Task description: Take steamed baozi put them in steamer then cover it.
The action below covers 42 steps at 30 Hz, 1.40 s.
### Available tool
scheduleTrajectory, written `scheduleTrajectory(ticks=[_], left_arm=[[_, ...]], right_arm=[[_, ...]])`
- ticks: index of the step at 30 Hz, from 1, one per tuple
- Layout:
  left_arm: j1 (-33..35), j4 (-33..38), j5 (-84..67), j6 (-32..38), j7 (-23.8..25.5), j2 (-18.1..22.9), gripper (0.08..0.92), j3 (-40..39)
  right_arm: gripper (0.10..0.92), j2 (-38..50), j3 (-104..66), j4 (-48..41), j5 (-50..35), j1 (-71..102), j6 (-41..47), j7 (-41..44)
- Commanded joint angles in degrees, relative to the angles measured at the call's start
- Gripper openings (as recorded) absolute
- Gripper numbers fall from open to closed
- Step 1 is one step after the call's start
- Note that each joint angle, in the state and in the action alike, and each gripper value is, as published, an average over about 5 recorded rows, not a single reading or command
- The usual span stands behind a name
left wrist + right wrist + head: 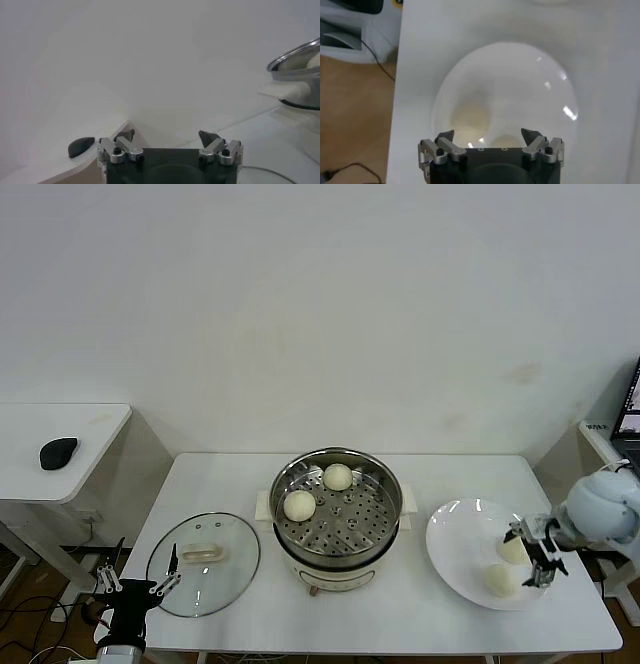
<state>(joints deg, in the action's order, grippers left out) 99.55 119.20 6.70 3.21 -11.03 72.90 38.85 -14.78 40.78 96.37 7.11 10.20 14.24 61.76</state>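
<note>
The steamer (352, 530) stands mid-table with two baozi on its perforated tray, one (299, 505) toward my left and one (338, 477) at the back. Two more baozi (514, 550) (499, 580) lie on a white plate (455, 539) at the right. My right gripper (535, 557) hangs open just over those two; its wrist view shows both baozi (469, 120) (505, 142) beyond its open tips (487, 133). The glass cover (225, 579) lies flat on the table left of the steamer. My left gripper (138, 580) waits open at the table's front-left edge, holding nothing (166, 133).
A higher side table (90, 424) stands to the left with a black mouse (58, 452) on it. A screen (630, 419) and another surface sit off the right edge. In the left wrist view the steamer rim (297, 62) shows far off.
</note>
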Motion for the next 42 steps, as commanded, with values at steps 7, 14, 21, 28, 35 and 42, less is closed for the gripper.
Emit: scheduleTrajectory(ticks=[7, 14, 21, 28, 35, 42], left_arm=[[0.0, 0.0, -0.1, 0.0, 0.0, 0.0, 0.823, 0.3], [-0.2, -0.2, -0.2, 0.0, 0.1, 0.1, 0.823, 0.4], [-0.6, -0.6, -0.2, 0.0, 0.0, 0.1, 0.823, 0.4], [-0.9, -0.6, -0.2, -0.1, 0.0, 0.1, 0.823, 0.1], [-1.3, -0.7, -0.2, -0.2, 0.1, 0.0, 0.823, -0.1], [-0.9, -0.4, -0.2, -0.2, 0.2, -0.4, 0.823, -0.2]], right_arm=[[0.823, -5.2, -9.7, -4.7, 5.3, 15.1, -1.3, -2.3], [0.819, -7.7, -10.4, -7.4, 6.5, 15.6, -1.5, -3.0], [0.732, -8.2, -11.4, -8.4, 6.8, 16.3, -1.3, -3.0], [0.625, -7.8, -11.0, -7.5, 4.8, 12.1, -1.4, -2.6], [0.603, -6.7, -3.0, -6.6, -0.8, -3.9, -0.8, -0.8], [0.604, -9.3, 1.1, -9.0, -7.0, -20.6, -0.6, 1.3]])
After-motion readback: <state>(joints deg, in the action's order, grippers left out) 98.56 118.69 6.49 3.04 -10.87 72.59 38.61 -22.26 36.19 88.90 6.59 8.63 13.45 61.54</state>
